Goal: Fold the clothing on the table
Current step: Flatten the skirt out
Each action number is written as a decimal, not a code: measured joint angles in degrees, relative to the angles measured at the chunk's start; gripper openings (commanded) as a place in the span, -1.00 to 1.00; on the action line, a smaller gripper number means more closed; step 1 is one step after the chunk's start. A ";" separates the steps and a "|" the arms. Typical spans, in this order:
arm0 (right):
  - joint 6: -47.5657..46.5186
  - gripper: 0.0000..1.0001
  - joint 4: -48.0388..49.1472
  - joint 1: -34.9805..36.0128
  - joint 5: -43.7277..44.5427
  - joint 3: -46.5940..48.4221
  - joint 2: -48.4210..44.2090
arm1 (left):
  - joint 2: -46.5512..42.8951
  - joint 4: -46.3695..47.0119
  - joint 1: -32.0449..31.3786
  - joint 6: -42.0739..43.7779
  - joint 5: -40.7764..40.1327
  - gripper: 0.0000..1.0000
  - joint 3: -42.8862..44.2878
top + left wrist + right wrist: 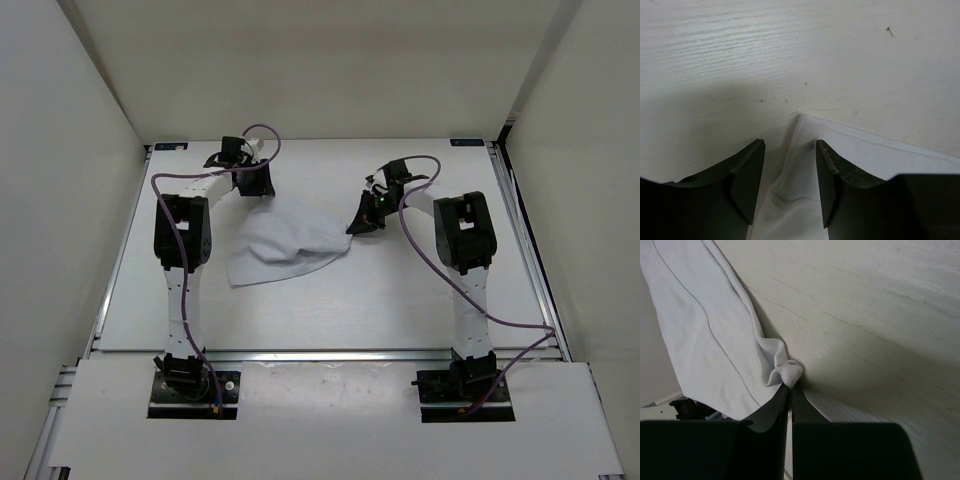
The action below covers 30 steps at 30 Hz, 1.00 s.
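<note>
The clothing (285, 240) is a plain white piece lying rumpled in the middle of the table (330, 310). My right gripper (360, 222) is shut on the clothing's right corner, which is still on the table. In the right wrist view a small bunch of fabric (785, 372) sticks out past the pinched fingertips (790, 390). My left gripper (256, 184) stands open over the far left corner of the clothing (805, 150). That corner lies on the table between the two dark fingers (747, 175), which are apart from it.
White walls close in the table at the left, back and right. An aluminium rail (320, 355) runs along the near edge, with both arm bases (190, 385) on the near side of it. Purple cables (425, 235) loop beside each arm.
</note>
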 measured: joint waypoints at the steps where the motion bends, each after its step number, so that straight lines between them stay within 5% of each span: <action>1: -0.15 -1.00 -0.07 -0.02 -0.04 0.00 0.00 | 0.17 -0.22 -0.09 0.11 -0.15 0.14 0.07; 4: -0.39 -1.00 -0.15 -0.09 -0.24 0.00 0.00 | 0.15 -0.79 -0.22 0.17 -1.03 0.08 0.33; 9: -0.55 -1.00 -0.39 -0.37 -0.44 0.04 0.00 | 0.17 -1.79 0.00 -1.57 0.57 -0.55 0.22; 11: -0.52 -1.00 -0.50 -0.66 -0.44 0.04 0.00 | 0.33 -2.49 0.13 -2.56 2.64 -1.00 0.22; 21: -1.40 -1.00 -4.31 -4.39 -0.39 3.39 -1.86 | -1.03 -2.40 0.17 -9.22 14.64 -1.00 -1.62; 30: -4.66 -1.00 -4.76 -11.78 -0.76 9.97 -19.63 | -21.14 11.93 2.80 -23.69 25.90 -1.00 -10.56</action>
